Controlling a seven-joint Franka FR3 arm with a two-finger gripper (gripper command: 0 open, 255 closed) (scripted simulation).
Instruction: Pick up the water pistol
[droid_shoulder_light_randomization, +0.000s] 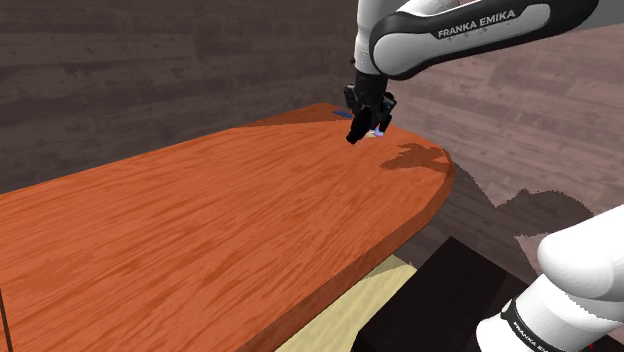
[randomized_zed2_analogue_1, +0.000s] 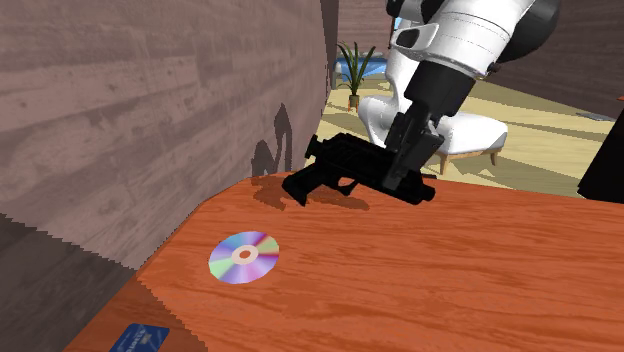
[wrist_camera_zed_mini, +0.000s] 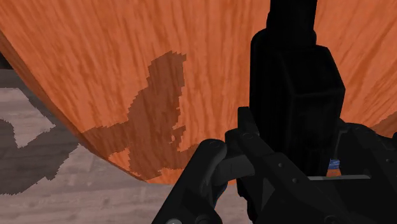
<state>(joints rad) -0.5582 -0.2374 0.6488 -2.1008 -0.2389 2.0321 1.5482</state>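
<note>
In the upper middle of the second exterior view you see the black gripper (randomized_zed2_analogue_1: 405, 172) with its jaws clamped on one end of the black water pistol (randomized_zed2_analogue_1: 345, 165), which lies roughly level close over the orange wooden table (randomized_zed2_analogue_1: 450, 290) beside the plank wall, though you cannot tell whether its lowest tip touches the boards. Look to the lower left of that frame and you find a shiny disc (randomized_zed2_analogue_1: 244, 257) flat on the table, well apart from the pistol, and a blue card (randomized_zed2_analogue_1: 138, 340) at the bottom edge. In the shoulder view your gripper hangs in the upper right of the frame, over the table's far rounded end
</note>
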